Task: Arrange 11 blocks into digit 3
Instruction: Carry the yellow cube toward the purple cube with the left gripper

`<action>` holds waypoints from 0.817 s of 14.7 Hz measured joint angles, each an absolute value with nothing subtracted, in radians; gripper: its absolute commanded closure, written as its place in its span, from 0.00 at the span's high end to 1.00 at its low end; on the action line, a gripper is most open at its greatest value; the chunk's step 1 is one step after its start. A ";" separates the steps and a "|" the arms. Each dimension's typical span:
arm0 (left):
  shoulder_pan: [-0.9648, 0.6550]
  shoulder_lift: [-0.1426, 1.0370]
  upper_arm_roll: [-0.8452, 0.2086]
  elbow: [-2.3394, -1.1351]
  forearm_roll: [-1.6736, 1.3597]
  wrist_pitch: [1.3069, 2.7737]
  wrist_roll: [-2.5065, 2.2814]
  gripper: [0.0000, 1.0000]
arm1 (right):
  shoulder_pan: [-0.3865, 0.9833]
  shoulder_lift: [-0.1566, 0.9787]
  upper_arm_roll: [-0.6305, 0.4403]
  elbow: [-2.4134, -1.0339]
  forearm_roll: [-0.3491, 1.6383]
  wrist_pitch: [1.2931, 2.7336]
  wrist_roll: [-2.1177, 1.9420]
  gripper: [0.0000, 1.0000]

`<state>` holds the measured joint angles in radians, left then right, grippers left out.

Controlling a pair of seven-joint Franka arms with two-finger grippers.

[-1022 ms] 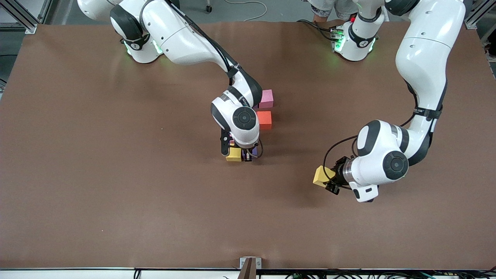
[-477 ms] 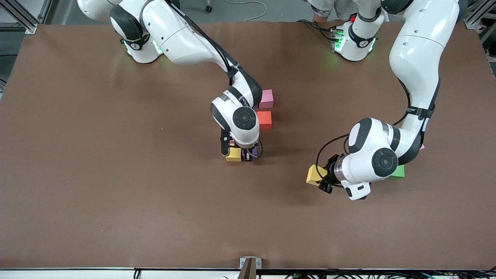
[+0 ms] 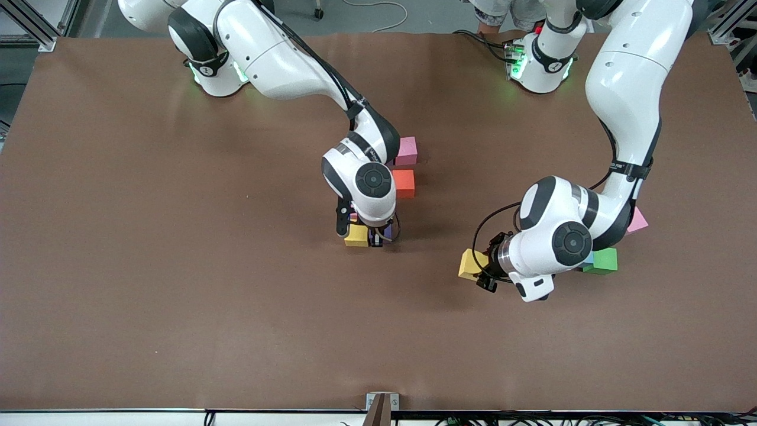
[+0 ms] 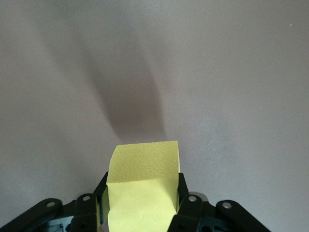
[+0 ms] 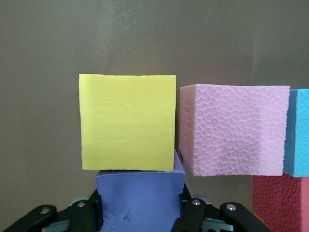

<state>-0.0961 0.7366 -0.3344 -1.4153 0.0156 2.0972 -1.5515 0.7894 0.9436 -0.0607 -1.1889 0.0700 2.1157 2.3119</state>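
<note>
My right gripper (image 3: 377,238) is down at the middle of the table, shut on a purple block (image 5: 140,200) that touches a yellow block (image 3: 356,235). In the right wrist view, a pink block (image 5: 234,130), a blue block (image 5: 297,133) and a red block (image 5: 280,203) stand close beside that yellow block (image 5: 128,122). My right wrist hides most of these in the front view. Another pink block (image 3: 406,150) and an orange block (image 3: 404,182) sit farther from the camera. My left gripper (image 3: 482,269) is shut on a second yellow block (image 4: 142,179), held above bare table.
A green cube (image 3: 603,260) and a pink block (image 3: 637,220) lie partly under my left arm's wrist, toward the left arm's end of the table. A sliver of blue (image 3: 587,258) shows beside the green cube. Brown tabletop (image 3: 177,266) stretches all around.
My left arm has carried its yellow block toward the middle of the table, uncovering the green cube and a pink block. The right arm has stayed where it was.
</note>
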 measured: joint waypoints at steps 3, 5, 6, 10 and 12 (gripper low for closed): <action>-0.104 0.737 -0.334 -1.415 0.016 2.097 -1.567 0.25 | 0.789 0.944 -0.063 -1.192 0.054 2.138 2.327 0.03; -0.115 0.737 -0.334 -1.415 0.016 2.097 -1.588 0.25 | 0.789 0.944 -0.065 -1.193 0.054 2.146 2.330 0.03; -0.119 0.737 -0.334 -1.415 0.016 2.097 -1.595 0.25 | 0.788 0.944 -0.067 -1.194 0.054 2.148 2.332 0.03; -0.122 0.737 -0.334 -1.414 0.016 2.097 -1.601 0.25 | 0.787 0.944 -0.068 -1.194 0.054 2.152 2.334 0.25; -0.122 0.737 -0.334 -1.414 0.016 2.097 -1.601 0.25 | 0.787 0.944 -0.068 -1.194 0.054 2.152 2.335 0.60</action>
<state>-0.1224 0.7366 -0.3339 -1.4142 0.0156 2.0971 -1.6013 0.7868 0.9440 -0.0683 -1.1940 0.0541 2.1518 2.3349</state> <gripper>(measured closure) 0.458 0.436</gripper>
